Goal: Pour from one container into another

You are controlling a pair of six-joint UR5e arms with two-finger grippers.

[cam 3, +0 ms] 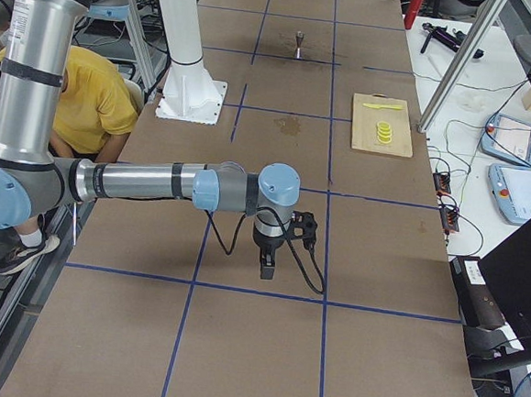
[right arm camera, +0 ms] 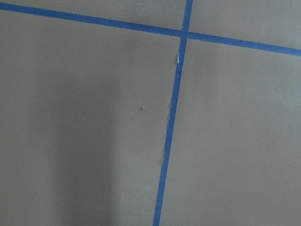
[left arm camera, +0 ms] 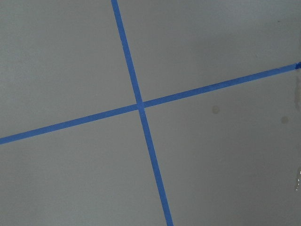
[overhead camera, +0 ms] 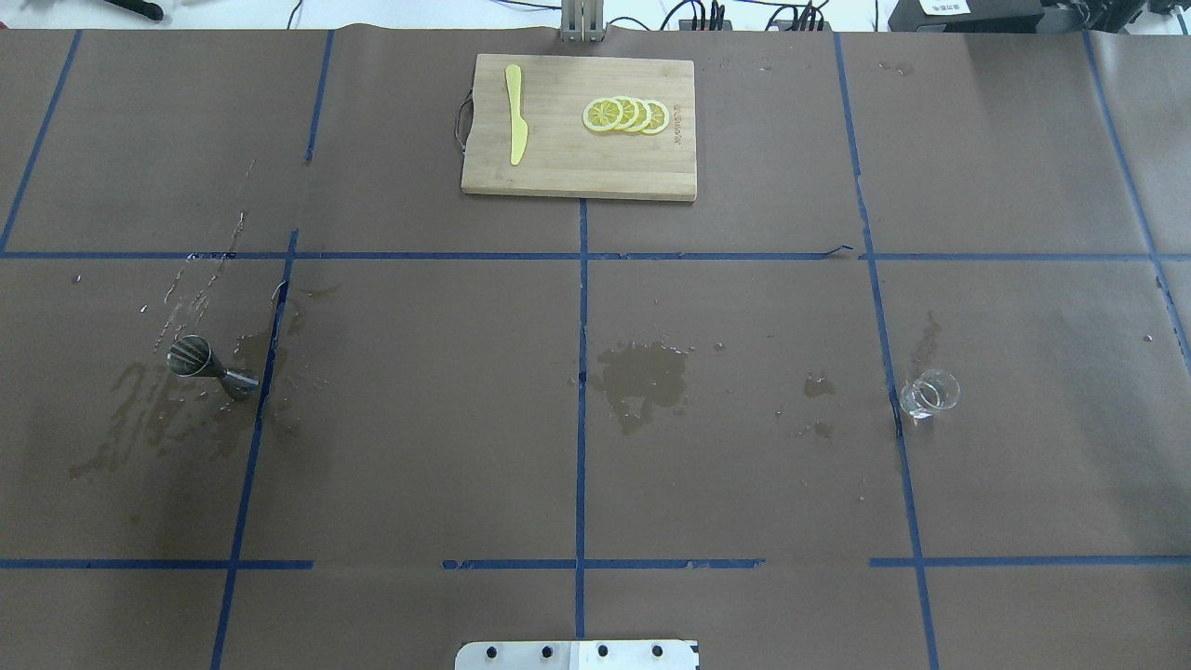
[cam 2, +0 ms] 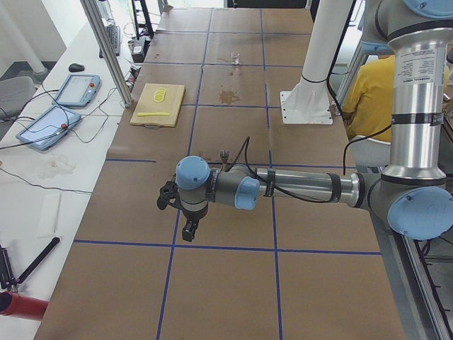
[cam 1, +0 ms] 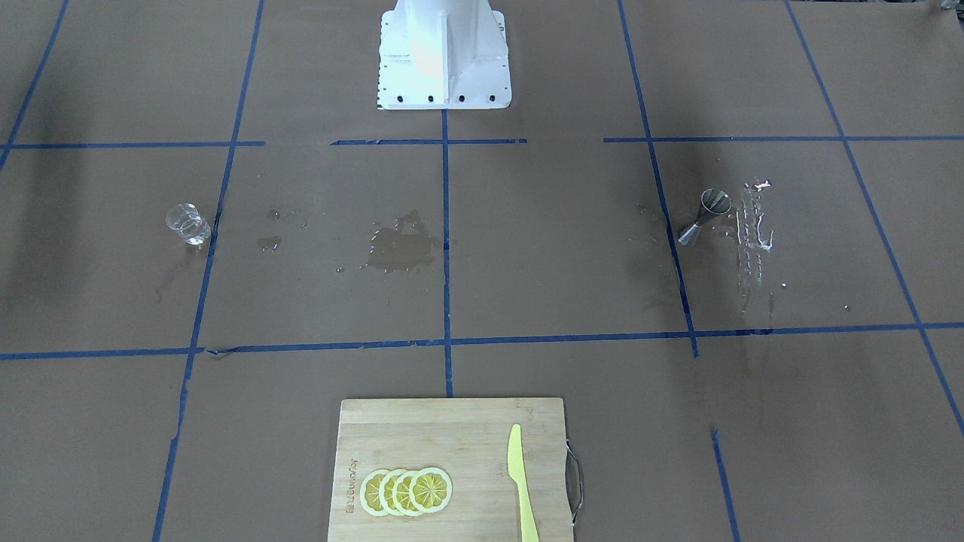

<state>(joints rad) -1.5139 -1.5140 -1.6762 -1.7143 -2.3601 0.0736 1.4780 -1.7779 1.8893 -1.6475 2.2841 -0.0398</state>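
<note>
Since neither container is in a grip, you are at the reaching step. The jigger (overhead camera: 209, 366) stands on the robot's left half and the glass (overhead camera: 929, 393) well apart on its right half, with wet patches (overhead camera: 642, 377) between them. The jigger seems upright, long axis vertical, wide mouth up. Your next move is to bring the left gripper (cam 2: 189, 230) over to it. Both that one and the right gripper (cam 3: 267, 268) are spread.
</note>
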